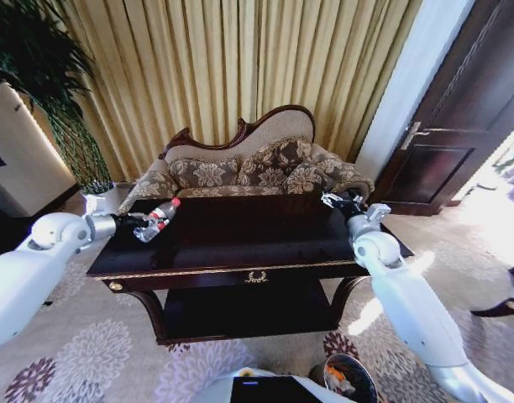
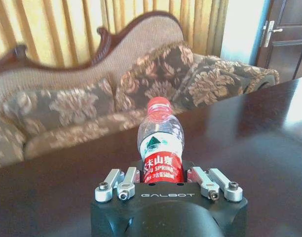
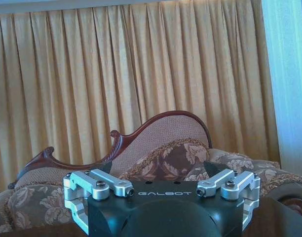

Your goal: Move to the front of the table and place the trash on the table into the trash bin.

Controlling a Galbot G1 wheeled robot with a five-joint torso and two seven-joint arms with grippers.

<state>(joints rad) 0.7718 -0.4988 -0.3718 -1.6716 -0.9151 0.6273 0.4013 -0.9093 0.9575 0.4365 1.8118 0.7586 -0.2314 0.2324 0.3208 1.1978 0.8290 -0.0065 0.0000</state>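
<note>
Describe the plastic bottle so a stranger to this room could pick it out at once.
Find the dark glossy wooden table in front of the floral sofa. Above its left end, the left gripper is closed on a small clear plastic bottle. Its red cap and red label set it apart from everything nearby.

The worktop [image 1: 240, 239] in front of me is a dark, glossy wooden console with gold trim along its front edge, a gold ornament [image 1: 256, 276] at the middle, curved legs and a lower shelf [image 1: 249, 311]. It stands on a pale carpet [image 1: 106, 361] patterned with purple flowers. Its polished top mirrors the light near my right side, and the only thing I can make out at its surface is the clear bottle [image 1: 156, 220] with red label and cap at its left end, held in my left end effector [image 1: 145, 227].
</note>
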